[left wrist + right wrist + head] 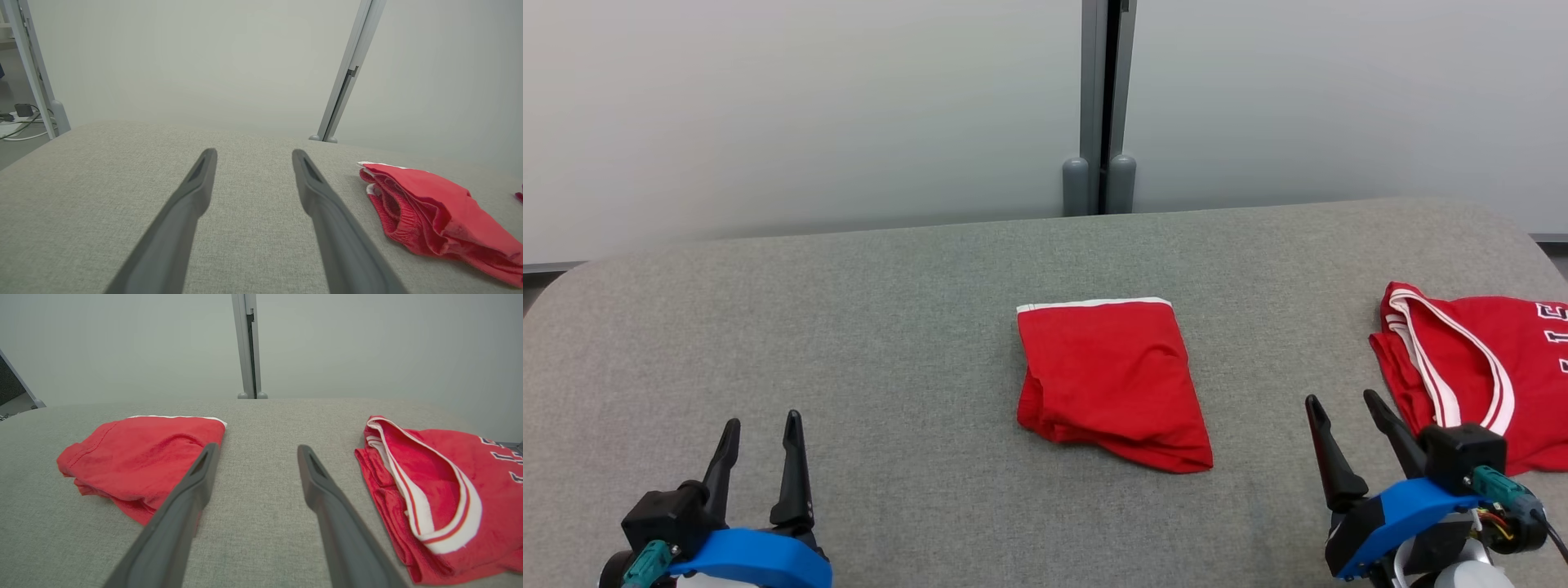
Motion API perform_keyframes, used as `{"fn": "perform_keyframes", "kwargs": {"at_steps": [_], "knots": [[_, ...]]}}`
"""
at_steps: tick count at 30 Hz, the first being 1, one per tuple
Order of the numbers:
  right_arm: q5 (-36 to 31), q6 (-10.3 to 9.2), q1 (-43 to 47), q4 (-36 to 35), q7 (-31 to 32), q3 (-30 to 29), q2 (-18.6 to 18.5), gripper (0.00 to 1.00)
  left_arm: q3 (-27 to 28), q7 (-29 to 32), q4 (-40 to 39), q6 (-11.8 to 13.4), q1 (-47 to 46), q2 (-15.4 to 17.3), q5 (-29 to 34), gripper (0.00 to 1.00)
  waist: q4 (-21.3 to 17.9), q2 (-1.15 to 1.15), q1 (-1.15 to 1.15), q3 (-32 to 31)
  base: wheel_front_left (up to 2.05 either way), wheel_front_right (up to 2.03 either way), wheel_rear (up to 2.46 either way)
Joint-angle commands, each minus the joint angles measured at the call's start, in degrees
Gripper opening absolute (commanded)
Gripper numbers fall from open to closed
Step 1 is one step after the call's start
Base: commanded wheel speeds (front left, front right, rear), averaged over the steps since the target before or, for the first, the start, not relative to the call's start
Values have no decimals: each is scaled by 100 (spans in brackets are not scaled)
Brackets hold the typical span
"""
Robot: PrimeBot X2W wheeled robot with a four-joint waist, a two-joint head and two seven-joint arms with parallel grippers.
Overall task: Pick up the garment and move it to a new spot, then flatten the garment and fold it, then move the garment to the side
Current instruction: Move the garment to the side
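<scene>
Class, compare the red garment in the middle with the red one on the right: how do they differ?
The middle garment is folded into a compact block; the right garment lies looser, an opening showing. The middle garment has one white edge strip; the right garment has striped white trim and lettering. Both are red and lie on the grey surface.

My left gripper (254,155) hangs empty, its fingers (192,196) spread wide over the grey fabric surface (102,183), and the folded red garment (433,204) lies just off to the right.
</scene>
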Motion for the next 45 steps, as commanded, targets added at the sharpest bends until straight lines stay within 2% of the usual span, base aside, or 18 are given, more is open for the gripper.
{"fn": "perform_keyframes", "kwargs": {"at_steps": [1,10,18,20,25,33,43,44,45], "knots": [[30,3,64,1,14,2,-16,100,7,15,-31,4,7,36,-27,100,8,0,0,5,0,0,0],[219,3,-120,38,234,-1,41,100,-28,15,-97,40,-60,12,-58,100,69,0,0,119,0,0,0],[493,3,-1214,200,1506,87,67,100,-151,68,-267,-1,-363,31,5,100,265,0,0,529,0,0,0],[575,3,-1570,436,1916,138,70,100,-164,73,-285,-27,-474,40,35,100,331,0,0,650,0,0,0],[528,3,-2379,1391,2706,-155,181,100,-250,44,-274,-84,-711,-5,75,100,539,0,0,915,0,0,0],[229,3,-2991,2740,2859,-531,237,100,-380,9,-95,-178,-937,-118,118,100,837,0,0,1126,0,0,0],[923,3,-3170,3838,2594,97,268,100,-350,-35,48,-229,-1067,-138,144,100,860,0,0,1212,0,0,0],[926,4,-3170,3933,2581,198,274,83,-353,-41,64,-236,-1074,-142,149,100,846,0,0,1210,0,0,0],[927,4,-3178,3988,2553,280,277,27,-352,-46,77,-239,-1078,-149,146,100,829,0,0,1206,0,0,0]]}}
